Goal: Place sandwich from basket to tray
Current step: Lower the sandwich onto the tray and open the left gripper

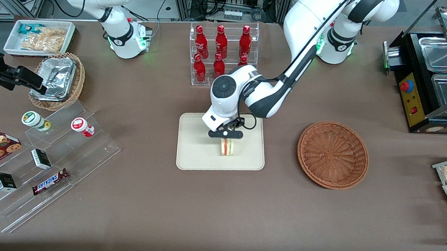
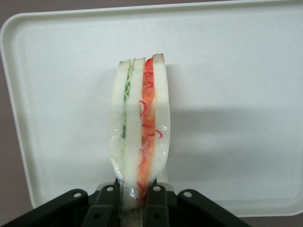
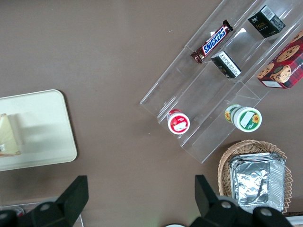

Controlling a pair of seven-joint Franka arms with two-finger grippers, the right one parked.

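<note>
The sandwich [image 1: 228, 147], a pale wedge with green and red-orange layers, stands on edge over the middle of the cream tray [image 1: 191, 156]. My left gripper [image 1: 226, 138] is shut on its upper end, directly above it. In the left wrist view the black fingers [image 2: 108, 200] pinch the sandwich [image 2: 140, 127] from both sides, with the tray [image 2: 236, 94] under it. Whether the sandwich touches the tray, I cannot tell. The right wrist view shows the sandwich [image 3: 8, 137] at the edge of the picture. The reddish-brown basket [image 1: 333, 154] sits empty beside the tray, toward the working arm's end.
A clear rack of red bottles [image 1: 221, 49] stands farther from the front camera than the tray. Toward the parked arm's end are a clear stepped shelf with snacks [image 1: 50, 157], a tan wicker basket with a foil container [image 1: 57, 79] and a white bin [image 1: 38, 36]. A black food warmer [image 1: 428, 80] sits near the working arm's base.
</note>
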